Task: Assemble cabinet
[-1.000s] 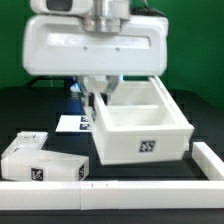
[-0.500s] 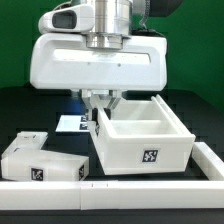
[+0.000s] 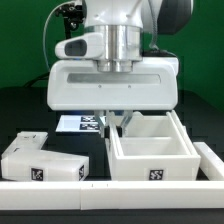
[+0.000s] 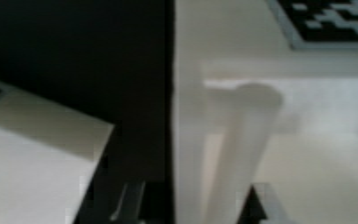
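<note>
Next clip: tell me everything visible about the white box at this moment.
White, plastic-looking box, open-topped, thick-walled, with an inner divider and a black-and-white tag on its front. It is being lowered onto the black table, at the exterior view's right, just behind the white rail. The gripper straddles a wall at its far corner, apparently clamped.

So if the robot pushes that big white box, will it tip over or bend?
Probably neither. The cabinet box looks wide and low, so it should slide, not tip. Its thick straight walls look stiff. It is hollow inside, so it is likely light for its size.
</note>
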Robot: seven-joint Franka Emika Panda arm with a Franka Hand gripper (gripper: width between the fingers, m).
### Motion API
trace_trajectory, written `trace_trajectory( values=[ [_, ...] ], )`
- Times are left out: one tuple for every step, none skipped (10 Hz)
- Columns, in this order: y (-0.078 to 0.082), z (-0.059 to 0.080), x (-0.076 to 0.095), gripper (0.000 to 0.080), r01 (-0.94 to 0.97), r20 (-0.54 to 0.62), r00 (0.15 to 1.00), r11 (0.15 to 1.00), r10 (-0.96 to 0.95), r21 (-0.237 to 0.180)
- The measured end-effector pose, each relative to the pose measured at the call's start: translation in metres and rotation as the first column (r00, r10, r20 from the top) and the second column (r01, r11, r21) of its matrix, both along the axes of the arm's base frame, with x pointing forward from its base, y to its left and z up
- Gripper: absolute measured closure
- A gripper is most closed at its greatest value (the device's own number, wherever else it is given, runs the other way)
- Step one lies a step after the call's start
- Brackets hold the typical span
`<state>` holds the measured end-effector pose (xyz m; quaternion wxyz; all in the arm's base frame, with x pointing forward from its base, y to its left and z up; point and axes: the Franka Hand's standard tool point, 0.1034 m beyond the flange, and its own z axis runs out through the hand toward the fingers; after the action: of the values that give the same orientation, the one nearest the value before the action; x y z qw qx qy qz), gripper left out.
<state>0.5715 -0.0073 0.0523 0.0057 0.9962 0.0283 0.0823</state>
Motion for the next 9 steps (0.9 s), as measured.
trace_trajectory(
  values=[
    [0.004, -0.005, 0.004, 0.0696, 0.004, 0.02, 1.0, 1.0, -0.004, -0.003],
    [0.006, -0.012, 0.006, 0.0696, 0.002, 0.03, 1.0, 1.0, -0.002, -0.006],
    [0.009, -0.018, 0.005, 0.0696, 0.001, 0.022, 1.0, 1.0, -0.001, -0.004],
    [0.01, -0.02, 0.005, 0.0696, 0.001, 0.025, 1.0, 1.0, -0.001, -0.005],
    [0.011, -0.02, 0.006, 0.0696, 0.009, 0.034, 0.999, 1.0, -0.009, -0.005],
    [0.012, -0.02, 0.006, 0.0696, 0.011, 0.037, 0.999, 1.0, -0.011, -0.005],
    [0.012, -0.02, 0.006, 0.0696, 0.009, 0.037, 0.999, 1.0, -0.008, -0.005],
    [0.012, -0.021, 0.006, 0.0601, 0.009, 0.036, 0.999, 1.0, -0.008, -0.005],
    [0.012, -0.021, 0.006, 0.0601, 0.009, 0.036, 0.999, 1.0, -0.009, -0.005]
  ],
)
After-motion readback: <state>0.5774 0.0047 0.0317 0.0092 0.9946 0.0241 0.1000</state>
